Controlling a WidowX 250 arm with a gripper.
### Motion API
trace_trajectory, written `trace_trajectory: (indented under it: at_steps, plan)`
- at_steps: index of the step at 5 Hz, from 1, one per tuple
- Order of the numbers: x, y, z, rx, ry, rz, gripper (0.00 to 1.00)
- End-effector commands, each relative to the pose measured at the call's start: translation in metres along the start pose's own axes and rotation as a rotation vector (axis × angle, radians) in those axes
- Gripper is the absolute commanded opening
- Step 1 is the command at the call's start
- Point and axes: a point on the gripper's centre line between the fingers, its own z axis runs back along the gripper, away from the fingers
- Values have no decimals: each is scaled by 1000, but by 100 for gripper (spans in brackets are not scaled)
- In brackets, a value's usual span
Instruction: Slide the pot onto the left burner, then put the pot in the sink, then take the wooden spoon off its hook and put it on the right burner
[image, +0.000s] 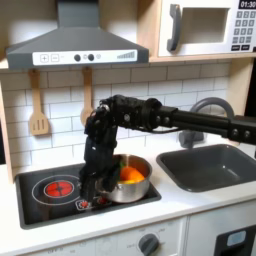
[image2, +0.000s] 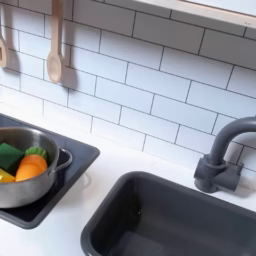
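In the first exterior view the gripper (image: 92, 186) points down over the stove (image: 40, 203), its fingertips low against the pot's (image: 128, 180) rim on the first exterior view's left; whether it grips the rim I cannot tell. The pot sits on the burner beside the gripper, holding orange, green and yellow toy food (image2: 22, 163). The sink (image: 212, 166) lies well off past the pot. The spoon (image2: 55, 40) hangs on the tiled wall behind.

One shiny round steel pot (image: 128, 180) holds one orange piece, one green piece and one yellow piece. Two wooden utensils hang: one solid-bowled spoon (image2: 54, 62), one slotted spatula (image: 39, 122). One dark grey sink (image2: 170, 215), one arched faucet (image2: 220, 160).
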Motion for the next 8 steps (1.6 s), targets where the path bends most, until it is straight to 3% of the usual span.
trace_trajectory:
  at_steps: [1,2,3,4,5,6,7,8]
  plan:
    - [-5,2,-15,13,33,4,0]
    - [-6,5,-24,23,59,17,0]
    - [-5,3,-26,12,67,21,0]
    - [0,-1,-16,-5,42,27,0]
    - [0,-1,-17,-16,54,39,0]
    - [4,2,-1,-20,39,53,100]
    - [11,-1,9,-37,11,13,100]
    - [16,-5,10,-46,7,-7,100]
